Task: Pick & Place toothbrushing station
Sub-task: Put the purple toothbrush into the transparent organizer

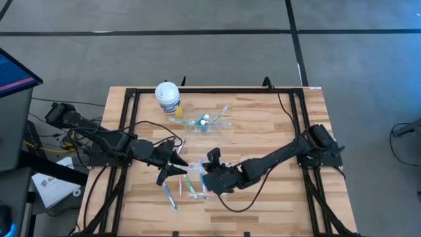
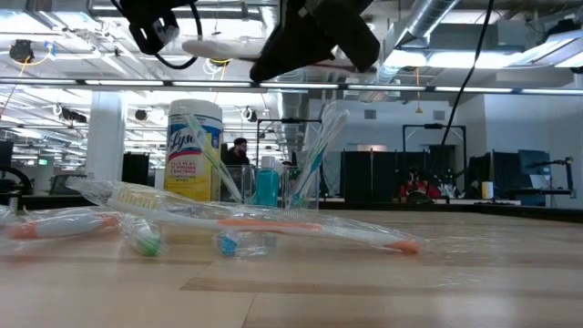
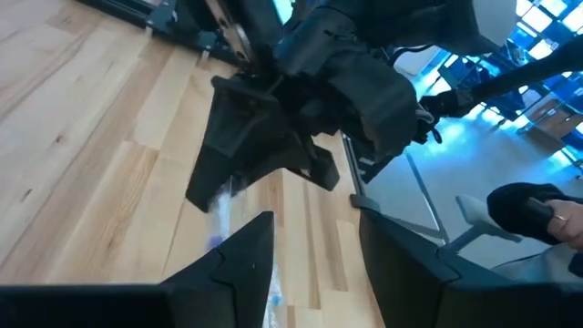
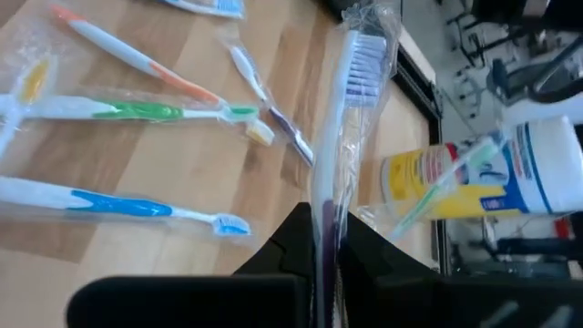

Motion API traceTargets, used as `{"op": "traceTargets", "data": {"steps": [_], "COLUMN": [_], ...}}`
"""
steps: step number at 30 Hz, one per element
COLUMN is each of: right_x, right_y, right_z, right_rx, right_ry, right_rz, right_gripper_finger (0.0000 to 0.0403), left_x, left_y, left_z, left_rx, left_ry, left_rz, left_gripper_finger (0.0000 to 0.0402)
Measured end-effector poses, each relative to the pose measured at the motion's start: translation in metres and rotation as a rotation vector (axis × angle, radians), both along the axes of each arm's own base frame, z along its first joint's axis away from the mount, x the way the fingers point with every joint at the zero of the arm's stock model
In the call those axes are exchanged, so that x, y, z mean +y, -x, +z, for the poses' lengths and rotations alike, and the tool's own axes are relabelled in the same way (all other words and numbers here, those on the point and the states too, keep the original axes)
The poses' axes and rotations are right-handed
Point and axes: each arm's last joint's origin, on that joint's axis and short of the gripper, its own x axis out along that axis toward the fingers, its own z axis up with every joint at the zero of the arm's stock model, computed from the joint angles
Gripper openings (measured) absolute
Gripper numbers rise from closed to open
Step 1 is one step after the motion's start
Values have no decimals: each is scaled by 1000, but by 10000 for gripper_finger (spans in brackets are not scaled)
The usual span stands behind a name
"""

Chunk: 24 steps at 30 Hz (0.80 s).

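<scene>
The right gripper [image 4: 321, 239] is clamped on a wrapped purple toothbrush [image 4: 342, 118], lifted above the table [image 1: 263, 118]. Just beside it the left gripper [image 1: 176, 162] hangs with fingers apart, holding nothing. Loose toothbrushes [image 4: 127, 205] lie below; the clear cup [image 1: 205, 123] and yellow canister [image 1: 168, 97] stand beyond.

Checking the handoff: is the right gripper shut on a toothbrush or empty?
Shut on one: the right gripper clamps a wrapped purple toothbrush, whose bristled head sticks out past the fingers, above the table.

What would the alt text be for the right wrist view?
The right end effector is shut on a wrapped purple toothbrush, bristles pointing away. Beyond it, more wrapped toothbrushes lie on the wooden table, beside a yellow canister.
</scene>
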Motion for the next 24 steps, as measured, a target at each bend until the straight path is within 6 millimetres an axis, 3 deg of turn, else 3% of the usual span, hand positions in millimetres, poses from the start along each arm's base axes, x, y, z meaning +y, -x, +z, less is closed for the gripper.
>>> {"op": "traceTargets", "data": {"steps": [12, 24], "right_x": [-18, -22], "right_y": [-1, 7], "right_z": [-10, -2], "right_rx": [20, -20], "right_ry": [-110, -189], "right_rz": [-40, -29], "right_gripper_finger": [13, 13], "left_x": [0, 0], "left_y": [0, 0], "left_z": [1, 1], "left_rx": [-12, -12], "left_ry": [-12, -13], "left_rz": [-6, -7], "left_gripper_finger": [158, 158]}}
